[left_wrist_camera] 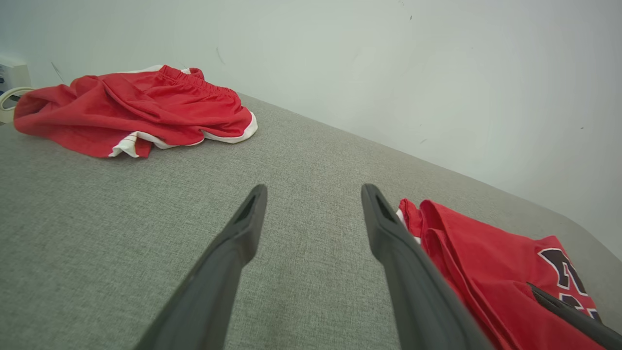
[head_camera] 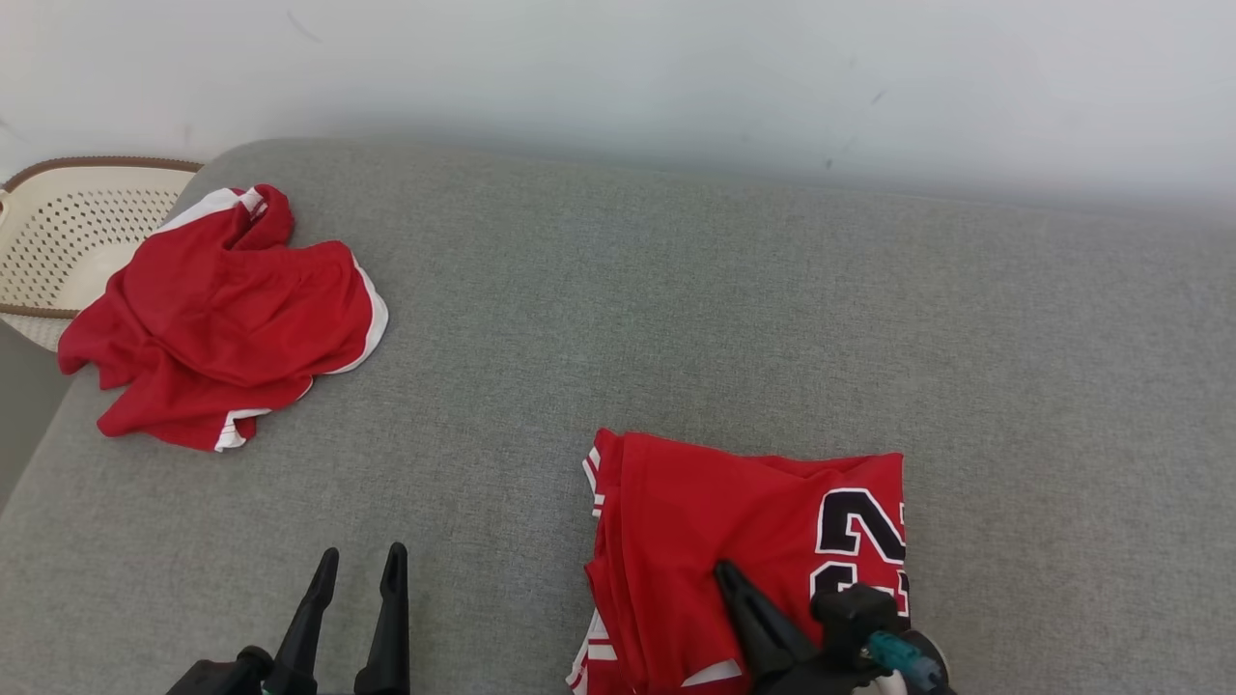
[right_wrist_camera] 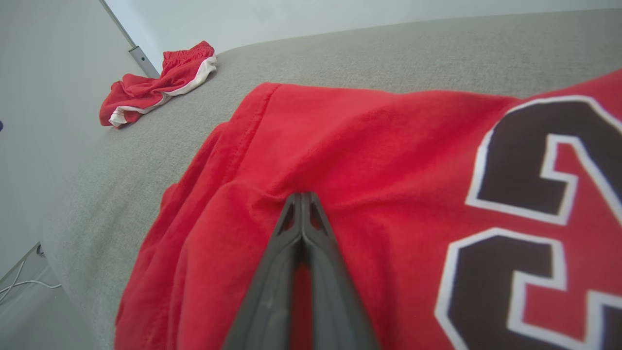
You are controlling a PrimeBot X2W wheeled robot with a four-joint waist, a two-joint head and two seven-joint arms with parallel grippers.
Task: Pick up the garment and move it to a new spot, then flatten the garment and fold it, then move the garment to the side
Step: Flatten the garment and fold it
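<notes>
Long dark fingers [head_camera: 391,608], seemingly teal fitting [head_camera: 893,654]

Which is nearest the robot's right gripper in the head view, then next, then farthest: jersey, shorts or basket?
1. Jersey, lower right, touching the right gripper.
2. Shorts, upper left.
3. Basket, beyond the shorts, far left edge.

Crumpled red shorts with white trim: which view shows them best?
Head view: the crumpled red shorts with white trim lie whole, seen from above. Left wrist view shows them side-on; right wrist view, small and distant.
</notes>
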